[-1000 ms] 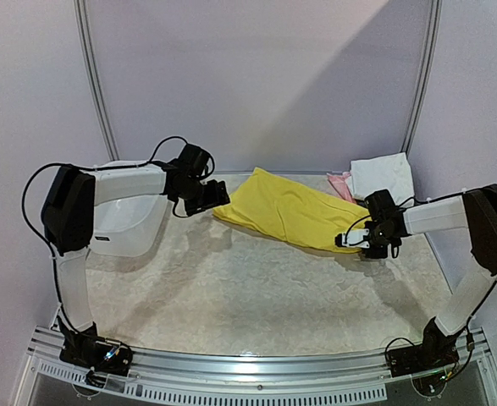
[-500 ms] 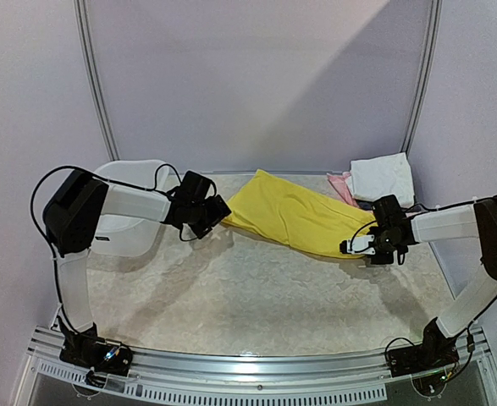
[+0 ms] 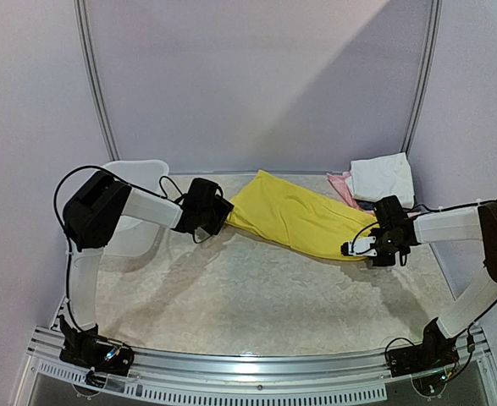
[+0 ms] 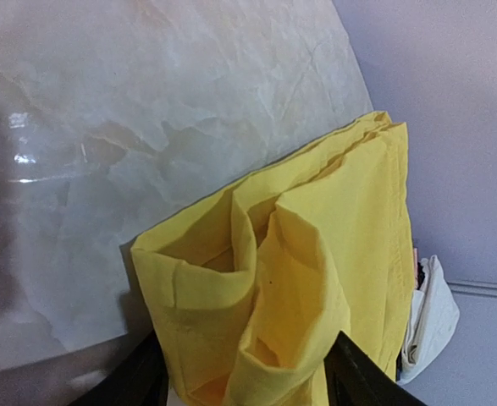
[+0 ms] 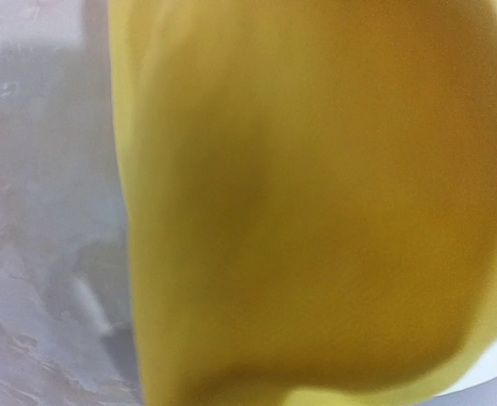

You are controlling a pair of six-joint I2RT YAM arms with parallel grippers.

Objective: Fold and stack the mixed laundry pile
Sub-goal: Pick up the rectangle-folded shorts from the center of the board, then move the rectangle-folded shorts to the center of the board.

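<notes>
Marbled pale tabletop (image 3: pixel 256 296), lilac walls behind, metal frame posts (image 3: pixel 96 85) at the back. Yellow shorts (image 3: pixel 295 216) lie across the table's far half. They run diag. from abt 11 o'clock of centre down toward 3 o'clock, folded lengthwise w/ layered edges.

L gripper (image 3: pixel 223 216) sits at the shorts' 9 o'clock end, low over the surface. In the L wrist view its fingers (image 4: pixel 138 381) stand spread either side of a bunched, puckered corner of the cloth. Can't tell if they actually squeeze it.

R gripper (image 3: pixel 356 247) is at the shorts' opposite end, abt 3 o'clock on the table. R wrist view is filled w/ blurred yellow fabric right against the lens, w/ table showing only along its 9 o'clock side. Jaws are hidden there, but they pinch the cloth.

White garment (image 3: pixel 382 178) sits folded at 2 o'clock by the back wall, apart from both grippers. Pink cloth (image 3: pixel 339 184) lies between it and the shorts. White basket (image 3: pixel 138 169) is at 10 o'clock, partly behind the L arm.
</notes>
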